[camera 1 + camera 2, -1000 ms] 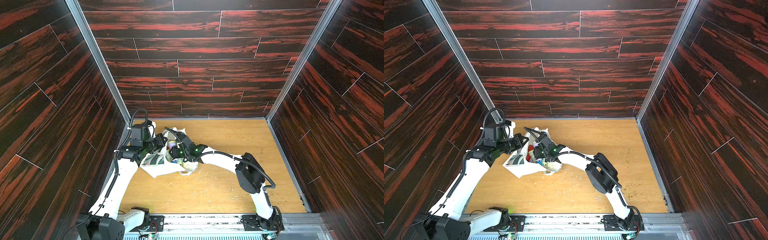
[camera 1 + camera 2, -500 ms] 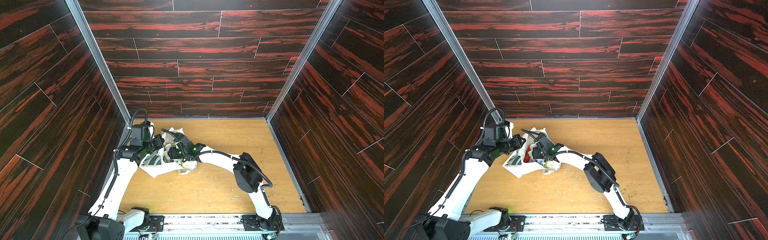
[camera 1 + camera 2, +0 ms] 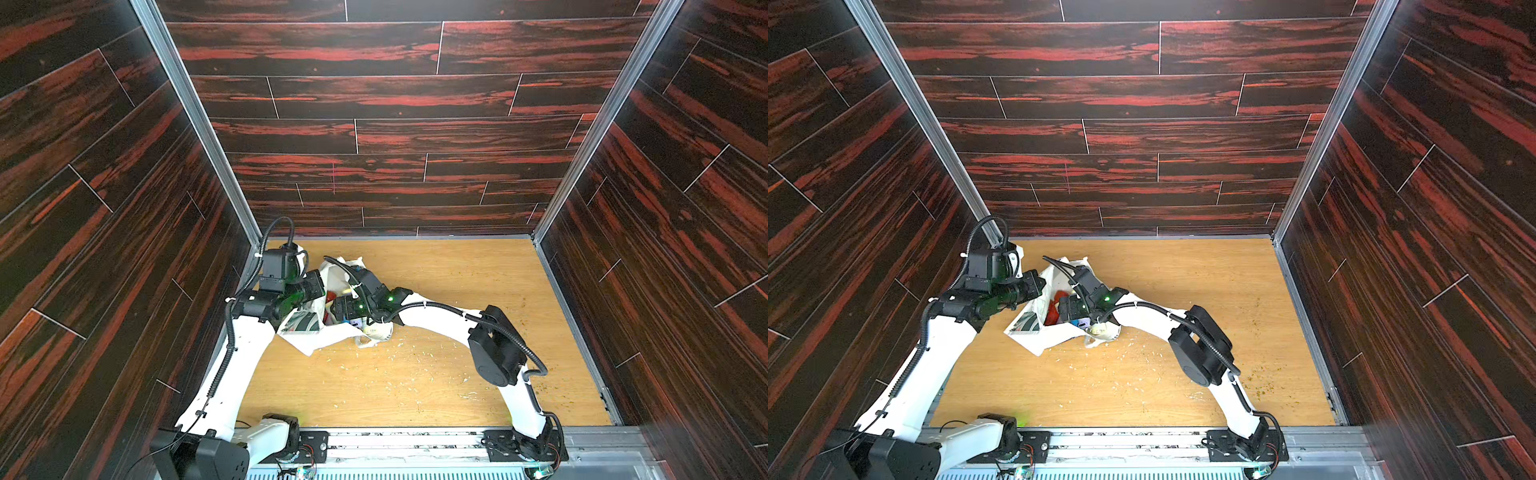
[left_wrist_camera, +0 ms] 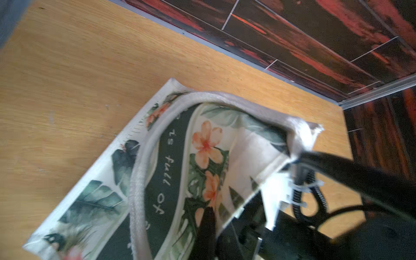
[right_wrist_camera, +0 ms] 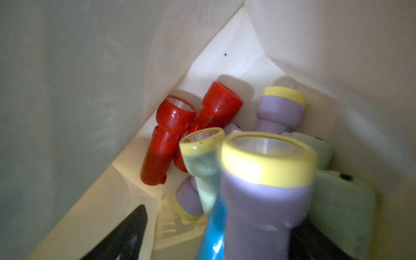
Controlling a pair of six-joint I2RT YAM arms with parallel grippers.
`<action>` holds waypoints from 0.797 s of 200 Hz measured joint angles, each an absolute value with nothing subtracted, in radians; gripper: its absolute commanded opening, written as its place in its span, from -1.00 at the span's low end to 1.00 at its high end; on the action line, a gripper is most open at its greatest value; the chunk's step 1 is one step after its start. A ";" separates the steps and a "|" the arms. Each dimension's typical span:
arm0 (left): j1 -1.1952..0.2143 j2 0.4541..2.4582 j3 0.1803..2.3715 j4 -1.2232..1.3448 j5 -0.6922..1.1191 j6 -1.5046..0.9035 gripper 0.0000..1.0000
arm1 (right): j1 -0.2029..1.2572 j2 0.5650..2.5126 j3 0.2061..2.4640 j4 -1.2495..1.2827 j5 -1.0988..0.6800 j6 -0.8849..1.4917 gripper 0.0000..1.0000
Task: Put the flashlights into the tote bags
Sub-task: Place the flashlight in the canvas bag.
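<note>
Plastic flashlights (image 5: 166, 139) looked light and slick, best pinched at the narrow barrel; right claw (image 3: 340, 309) stood open above them, left claw (image 3: 318, 286) clamped the limp bag (image 3: 307, 340) by its rim.

1. Tote bag (image 3: 309, 347) lies on table (image 3: 415, 386), far-left part, near the back-left corner.
2. Flashlights (image 5: 162, 146) piled inside the bag, touching one another.
3. Left arm (image 3: 249, 357) at bag's left side, right arm (image 3: 436, 316) at its right, both at the mouth.
</note>
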State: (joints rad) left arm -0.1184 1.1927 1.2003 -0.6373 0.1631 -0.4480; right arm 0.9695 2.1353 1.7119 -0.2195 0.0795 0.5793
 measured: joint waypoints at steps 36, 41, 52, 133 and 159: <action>-0.100 1.208 1.218 -0.663 0.122 -0.434 -1.00 | 0.970 2.040 1.660 -0.210 0.113 0.529 0.91; -0.094 1.210 1.220 -0.665 0.118 -0.433 -1.00 | 0.970 2.026 1.654 -0.207 0.118 0.521 0.91; -0.083 1.213 1.221 -0.668 0.109 -0.432 -1.00 | 0.969 1.992 1.636 -0.195 0.126 0.507 0.91; -0.020 1.230 1.233 -0.686 0.076 -0.418 -1.00 | 0.968 1.635 1.225 -0.004 0.218 0.503 0.66; -0.009 1.231 1.233 -0.688 0.070 -0.413 -1.00 | 0.965 1.561 1.068 0.054 0.248 0.594 0.58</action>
State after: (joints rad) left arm -0.0093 1.2312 1.2327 -0.6876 0.0704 -0.4129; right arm 0.9653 1.5608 1.0676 0.0544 0.2478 0.5941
